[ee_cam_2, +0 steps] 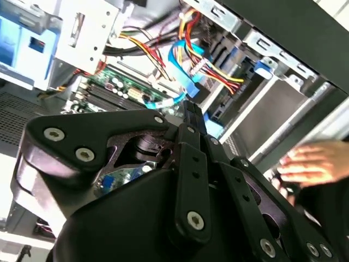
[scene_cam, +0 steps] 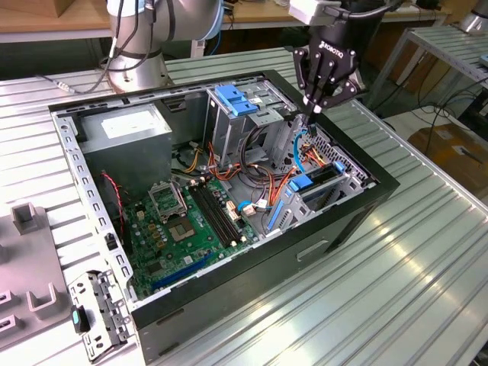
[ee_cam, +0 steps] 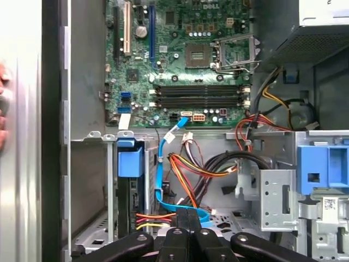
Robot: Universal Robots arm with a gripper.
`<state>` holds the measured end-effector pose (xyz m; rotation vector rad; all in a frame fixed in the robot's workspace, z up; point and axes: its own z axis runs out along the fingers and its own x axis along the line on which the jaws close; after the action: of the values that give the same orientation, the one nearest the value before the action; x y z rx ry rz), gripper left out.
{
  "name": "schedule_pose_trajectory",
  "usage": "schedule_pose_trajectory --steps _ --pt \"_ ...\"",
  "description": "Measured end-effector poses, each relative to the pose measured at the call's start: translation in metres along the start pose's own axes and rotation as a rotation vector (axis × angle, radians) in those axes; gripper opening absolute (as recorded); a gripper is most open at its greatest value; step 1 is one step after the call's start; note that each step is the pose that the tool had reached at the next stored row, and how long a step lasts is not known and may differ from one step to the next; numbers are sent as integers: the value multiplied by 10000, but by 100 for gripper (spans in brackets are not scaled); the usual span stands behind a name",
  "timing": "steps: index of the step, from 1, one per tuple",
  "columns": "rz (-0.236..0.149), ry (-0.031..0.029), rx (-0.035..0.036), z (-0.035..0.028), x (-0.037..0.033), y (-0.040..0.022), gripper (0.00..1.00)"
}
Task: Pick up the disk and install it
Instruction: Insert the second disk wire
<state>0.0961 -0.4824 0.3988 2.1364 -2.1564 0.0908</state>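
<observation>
The disk (scene_cam: pixel 319 181) (ee_cam: pixel 129 180) stands on edge in the drive bay at the 4 o'clock corner of the open case (scene_cam: pixel 381 191) in the exterior view; its long axis runs from 8 to 2 o'clock, blue rail end uppermost; at its 12 o'clock hangs the gripper (scene_cam: pixel 311 114) (ee_cam_2: pixel 192 112) (ee_cam: pixel 188 218), fingers pressed together, gripping nothing, tips just over the blue cable (scene_cam: pixel 299 149); the motherboard (scene_cam: pixel 191 221) lies at 9 o'clock.

You are working in a robotics lab or assembly workshop: an open computer case (scene_cam: pixel 229 191) with its motherboard (scene_cam: pixel 187 221) exposed lies on a ribbed aluminium table (scene_cam: pixel 366 282), with wooden benches (scene_cam: pixel 46 19) and loose cables (scene_cam: pixel 442 114) behind the arm.
</observation>
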Motion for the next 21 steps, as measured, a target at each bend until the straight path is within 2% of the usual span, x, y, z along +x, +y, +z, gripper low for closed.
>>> schedule_pose_trajectory --steps 3,5,8,10,11,12,21 --pt "11 635 -69 -5 -53 -6 11" --pt "5 796 -158 -8 -89 -29 11" --pt "-4 1000 -262 -13 -139 -54 11" --pt "-3 1293 -343 -19 -191 -68 11" --pt "-1 1342 -348 -20 -196 -69 11" --pt "-1 1363 -352 -19 -198 -69 11" --pt "-1 1377 -352 -20 -198 -69 11"
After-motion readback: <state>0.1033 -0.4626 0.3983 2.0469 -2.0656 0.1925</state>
